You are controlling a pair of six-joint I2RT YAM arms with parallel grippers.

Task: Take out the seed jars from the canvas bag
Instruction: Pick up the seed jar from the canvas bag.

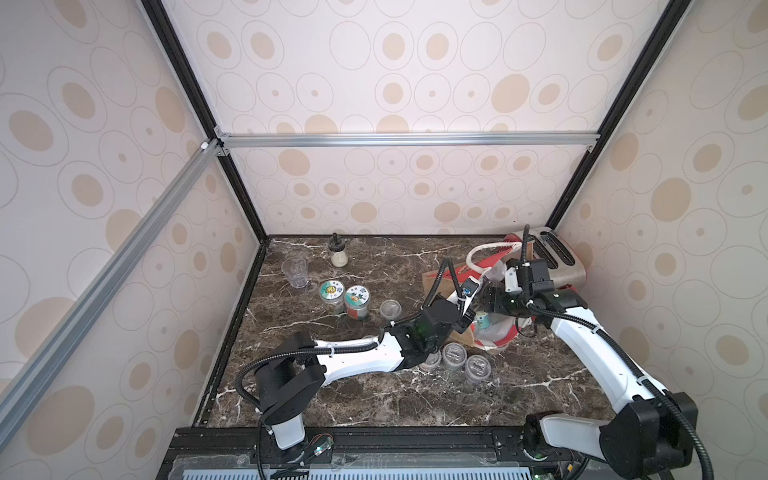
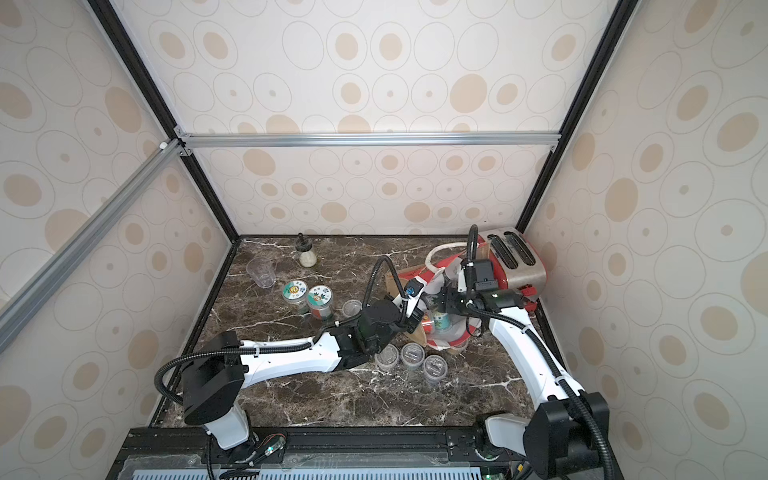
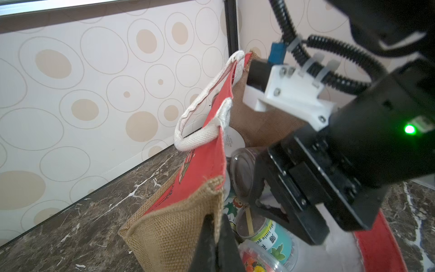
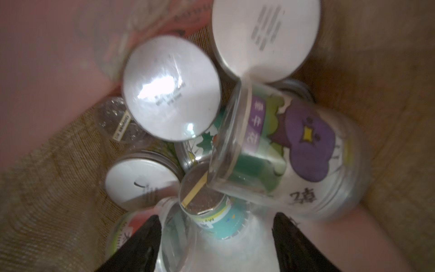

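In both top views, a dark marble worktop is sitting inside aluminium framing and oval-patterned walls. The bag is sitting at the right rear, just beside a toaster, with both arms reaching to its mouth. Six jars are standing outside it: two flower-lidded mid-worktop, one short near them, three short just in front of the bag. A shaker and a tumbler are standing at the left rear.

In the left wrist view, the left gripper is pinching the bag's jute edge, jaws closed on the fabric. A teal-labelled jar inside is showing "My little ga…"; the rest is hidden.

In the right wrist view, the right gripper is pointing into the bag, jaws spread wide. The teal-labelled jar is lying deeper in the bag, beyond their tips. A purple-flower jar is lying on its side partly over it, among more heaped jars. White lids are carrying print too blurred to read.
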